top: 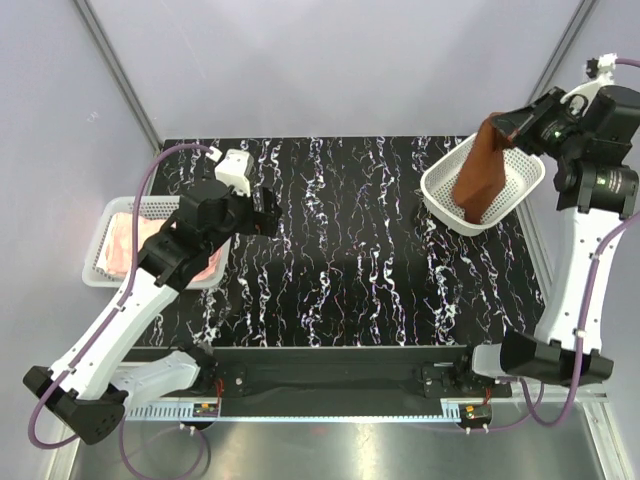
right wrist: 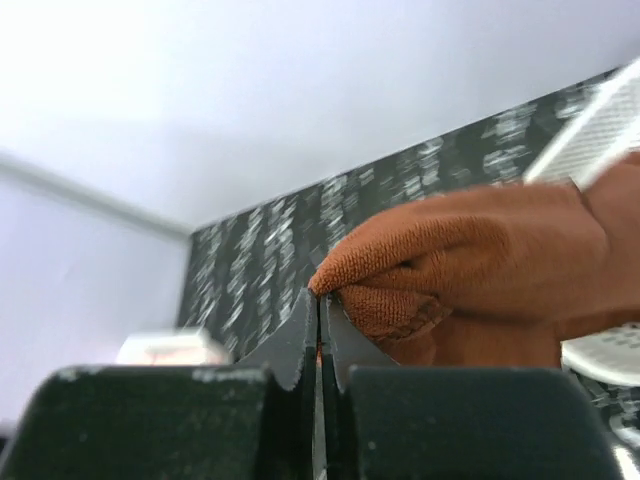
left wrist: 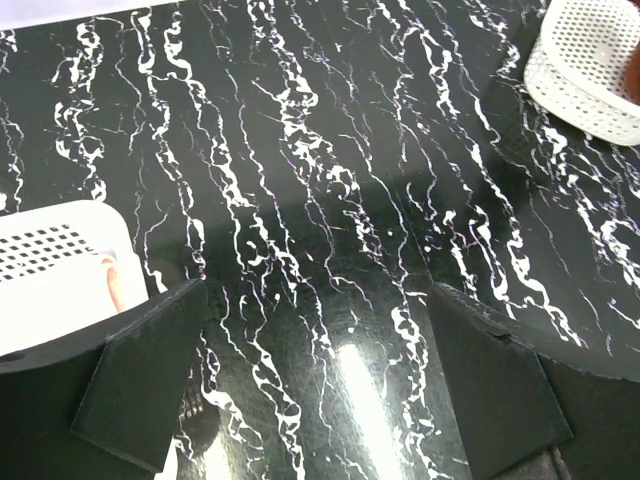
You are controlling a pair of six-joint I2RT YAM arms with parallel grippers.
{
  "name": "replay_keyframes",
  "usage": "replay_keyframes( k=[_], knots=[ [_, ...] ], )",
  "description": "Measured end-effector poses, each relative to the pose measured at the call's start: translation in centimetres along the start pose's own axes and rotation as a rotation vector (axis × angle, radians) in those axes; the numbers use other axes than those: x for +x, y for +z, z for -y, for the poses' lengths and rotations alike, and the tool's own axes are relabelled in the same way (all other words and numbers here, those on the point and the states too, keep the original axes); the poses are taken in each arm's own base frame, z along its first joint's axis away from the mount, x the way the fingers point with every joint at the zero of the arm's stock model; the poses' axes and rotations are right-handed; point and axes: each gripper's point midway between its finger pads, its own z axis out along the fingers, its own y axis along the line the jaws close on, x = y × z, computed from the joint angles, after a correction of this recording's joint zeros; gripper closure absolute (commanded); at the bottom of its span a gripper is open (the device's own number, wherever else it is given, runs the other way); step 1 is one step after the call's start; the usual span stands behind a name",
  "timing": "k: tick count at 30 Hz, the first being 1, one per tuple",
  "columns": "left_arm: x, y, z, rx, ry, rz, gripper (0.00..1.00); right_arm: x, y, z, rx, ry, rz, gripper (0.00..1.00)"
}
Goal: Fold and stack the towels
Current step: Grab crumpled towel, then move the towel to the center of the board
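Right gripper (right wrist: 318, 305): black fingers pressed together, pinching a folded edge of the rust-brown terry cloth towel (right wrist: 470, 250); this is nearest the right wrist lens.
Top view: the same towel (top: 483, 175) hangs from the right gripper (top: 497, 122) as a long drape, top corner up at the jaws, lower end down inside the white plastic mesh basket (top: 440, 195).
That basket is at the table's far right corner. Its outer rim reaches the right table edge and it looks tilted; can't tell if it lies flat.
The right arm stands outside the right edge and reaches in over the basket.
Pale pink cloth towel (top: 125, 240) lies in a second white mesh basket (top: 105, 250) at the left edge, partly hidden under the left arm. The left wrist view shows only that basket's corner (left wrist: 50, 260) and a pink sliver.
Left gripper (left wrist: 325, 370): fingers spread wide, nothing between them, above bare table just right of the left basket.
Black white-veined marble-pattern tabletop (top: 340, 250): the whole middle between the two baskets is open, from near edge to far edge.
Pale lilac walls close in behind and on both sides.
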Motion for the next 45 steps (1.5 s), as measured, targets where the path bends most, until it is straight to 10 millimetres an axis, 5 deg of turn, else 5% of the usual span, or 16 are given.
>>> replay_keyframes(
  k=[4, 7, 10, 14, 18, 24, 28, 33, 34, 38, 41, 45],
  knots=[
    [0.0, -0.8, 0.3, 0.028, -0.002, 0.002, 0.01, 3.8, -2.8, -5.3, -0.160, -0.020, -0.103, 1.00],
    [0.3, -1.4, 1.0, 0.074, -0.004, -0.011, 0.01, 8.8, -3.4, -7.8, -0.251, -0.019, -0.230, 1.00],
    [1.1, -1.8, 1.7, 0.113, -0.012, -0.047, 0.01, 16.0, -3.4, -7.4, -0.280, 0.028, -0.398, 1.00],
    [2.6, -2.0, 2.5, 0.162, -0.024, -0.099, 0.01, 26.5, -1.7, -3.9, -0.216, 0.122, -0.617, 1.00],
    [5.8, -1.3, 2.9, 0.186, -0.058, -0.178, 0.01, 35.9, -0.4, -2.5, -0.167, 0.139, -0.816, 1.00],
    [9.2, 0.3, 2.3, 0.122, -0.118, -0.304, 0.01, 44.5, -0.8, -6.4, -0.257, 0.041, -0.975, 1.00],
    [10.1, 0.7, 0.2, 0.012, -0.144, -0.343, 0.01, 49.4, -3.4, -9.8, -0.356, -0.018, -1.068, 0.99],
    [9.6, 1.1, -2.9, -0.084, -0.238, -0.324, 0.01, 52.2, -5.1, -11.3, -0.398, -0.044, -1.123, 0.83],
    [9.4, 1.2, -3.3, -0.094, -0.252, -0.319, 0.01, 52.3, -5.0, -11.1, -0.391, -0.049, -1.120, 0.69],
    [9.5, 2.6, -3.2, -0.065, -0.265, -0.336, 0.06, 51.7, -4.1, -9.5, -0.283, -0.105, -1.071, 0.40],
    [9.9, 4.6, -2.1, -0.012, -0.251, -0.408, 0.12, 49.4, -3.7, -8.2, -0.199, -0.169, -0.999, 0.36],
    [10.3, 8.4, 0.7, 0.058, -0.179, -0.506, 0.16, 42.6, -1.7, -6.2, -0.092, -0.194, -0.821, 0.34]
  ],
)
